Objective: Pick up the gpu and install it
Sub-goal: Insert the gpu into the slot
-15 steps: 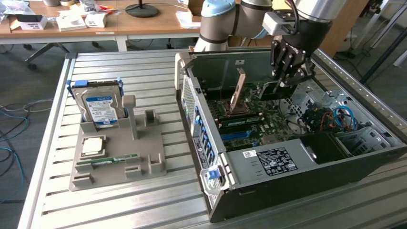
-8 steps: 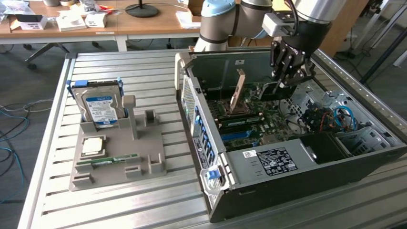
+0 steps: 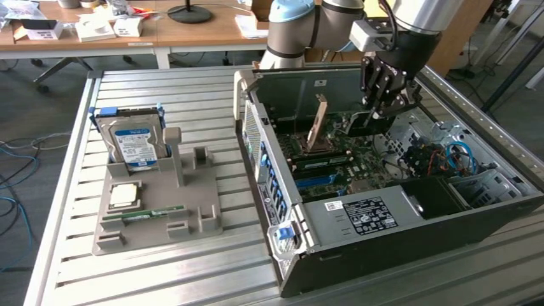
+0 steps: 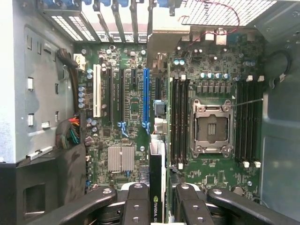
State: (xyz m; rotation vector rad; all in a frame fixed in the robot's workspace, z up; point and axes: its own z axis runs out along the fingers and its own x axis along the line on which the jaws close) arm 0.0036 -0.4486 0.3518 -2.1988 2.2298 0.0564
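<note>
Currently the gripper hangs inside the open computer case, above the motherboard. Its fingers are drawn partway in and clamp the gpu on both flat faces. The card hangs edge-on below them. In the exterior view the gpu is over the far part of the board and clear of it, not yet seated.

The step in hand appears to be aligning the card with its slot. Observe the following:

1. Use the long blue slot as the reference. In the wrist view the card's lower edge lies near the slot and roughly parallel to it, but looks offset toward the processor socket. Correct this sideways offset before any descent.
2. Keep the card upright. A tilted card is likely to catch on one slot wall.
3. Check that the bracket end faces the case's rear openings.
4. Keep clear of the memory slots just beside the card.
5. Hold the grip firm; the card is thin and may pivot.

The grey tray with the hard drive stands well apart, at the exterior view's left.
</note>
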